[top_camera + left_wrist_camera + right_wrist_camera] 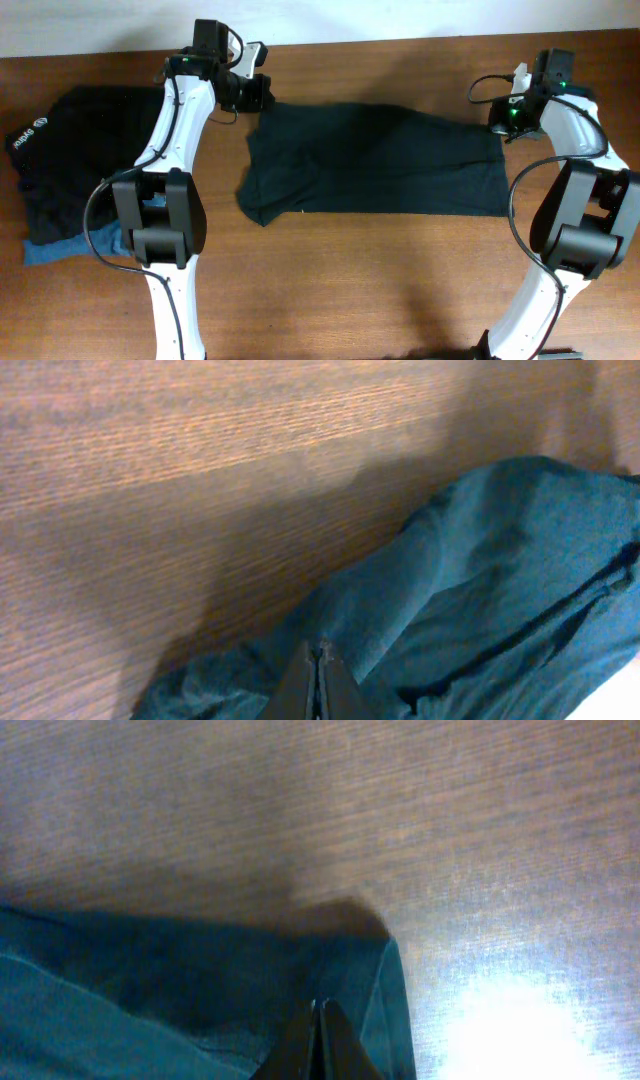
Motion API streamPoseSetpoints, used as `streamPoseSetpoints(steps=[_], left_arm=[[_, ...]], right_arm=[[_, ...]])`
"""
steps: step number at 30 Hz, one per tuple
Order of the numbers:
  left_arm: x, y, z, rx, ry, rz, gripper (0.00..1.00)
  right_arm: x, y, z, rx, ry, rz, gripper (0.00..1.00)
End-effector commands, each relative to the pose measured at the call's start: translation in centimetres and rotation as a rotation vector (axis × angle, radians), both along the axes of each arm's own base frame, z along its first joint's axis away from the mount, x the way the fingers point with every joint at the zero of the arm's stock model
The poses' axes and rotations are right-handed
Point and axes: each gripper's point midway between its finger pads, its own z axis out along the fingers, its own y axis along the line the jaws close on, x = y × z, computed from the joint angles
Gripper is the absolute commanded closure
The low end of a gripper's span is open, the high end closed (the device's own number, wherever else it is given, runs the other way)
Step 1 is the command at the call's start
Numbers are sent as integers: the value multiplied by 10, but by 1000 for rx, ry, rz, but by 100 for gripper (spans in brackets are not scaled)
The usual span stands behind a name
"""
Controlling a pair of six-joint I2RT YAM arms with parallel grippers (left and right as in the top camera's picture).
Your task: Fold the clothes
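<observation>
Well left of the left tool (263,97) lies a heap of dark clothes (80,150) over blue denim (55,250), its white lettering (28,132) too small to read. That tool pinches, fingers pressed together, the far left corner of the black shirt (375,160), which is spread on the counter (400,270) between both tools. The right tool (502,129) pinches its far right corner likewise.

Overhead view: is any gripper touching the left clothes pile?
No; left gripper and right gripper pinch the spread shirt, apart from the pile.
</observation>
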Motion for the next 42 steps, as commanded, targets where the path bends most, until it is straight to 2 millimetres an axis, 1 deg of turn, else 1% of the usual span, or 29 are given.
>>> streamPoseSetpoints(steps=[1,4,6,9,18,26,31,38,42], left_arm=[[1,9,20,33,-35,16,100],[-5,10,17,37,-6,15,99],[-7,10,16,38,4,15,99],[-9,10,15,39,12,15,99],[-26,10,8,46,93,9,99],[-44,12,3,56,176,8,99],[-64,15,-2,68,267,6,100],[-92,15,-5,84,385,-2,99],[-98,16,-5,87,410,-2,99]], right_arm=[[3,-20,37,-11,-57,-73,96],[-5,-32,37,14,-38,-143,96],[-9,-38,36,21,-30,-161,96],[-13,-42,35,23,-20,-171,96],[-22,-39,31,35,21,-173,96],[-40,-34,25,54,99,-174,96],[-46,-32,23,61,126,-168,96],[-49,-30,21,65,140,-168,96],[-52,-29,20,69,153,-167,96]])
